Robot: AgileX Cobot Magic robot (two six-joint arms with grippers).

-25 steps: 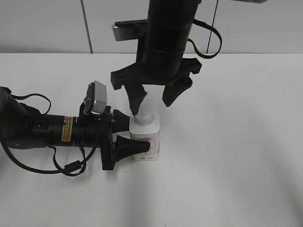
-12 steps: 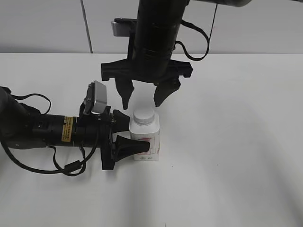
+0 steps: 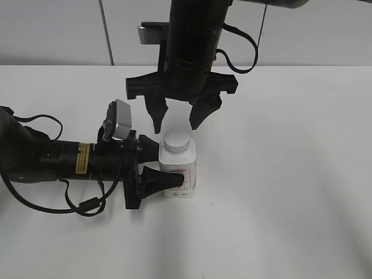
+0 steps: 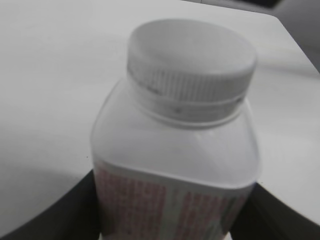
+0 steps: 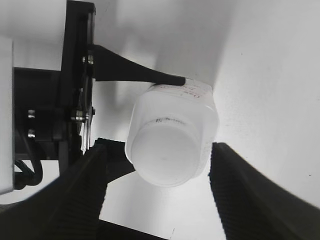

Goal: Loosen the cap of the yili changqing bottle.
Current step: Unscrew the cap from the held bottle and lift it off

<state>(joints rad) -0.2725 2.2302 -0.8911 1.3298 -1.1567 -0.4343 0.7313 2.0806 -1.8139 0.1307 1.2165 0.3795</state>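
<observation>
The yili changqing bottle (image 3: 179,177), small, squarish and white with a pink-red label, stands upright on the white table. Its white ribbed cap (image 3: 176,142) sits on the neck. My left gripper (image 3: 161,165) lies on its side and is shut on the bottle's body. The left wrist view shows the bottle (image 4: 175,175) and cap (image 4: 190,60) close up between the dark fingers. My right gripper (image 3: 174,123) hangs open just above the cap, fingers apart and not touching it. The right wrist view looks down on the cap (image 5: 162,155) between its open fingers (image 5: 157,192).
The left arm (image 3: 52,163) with its cables lies across the table's left side. The white table (image 3: 290,174) stretches to the right and front. A grey wall stands behind.
My right gripper has shifted a little sideways, turned about its axis and spread its fingers. It now hovers just above the cap. The left gripper and bottle have not moved.
</observation>
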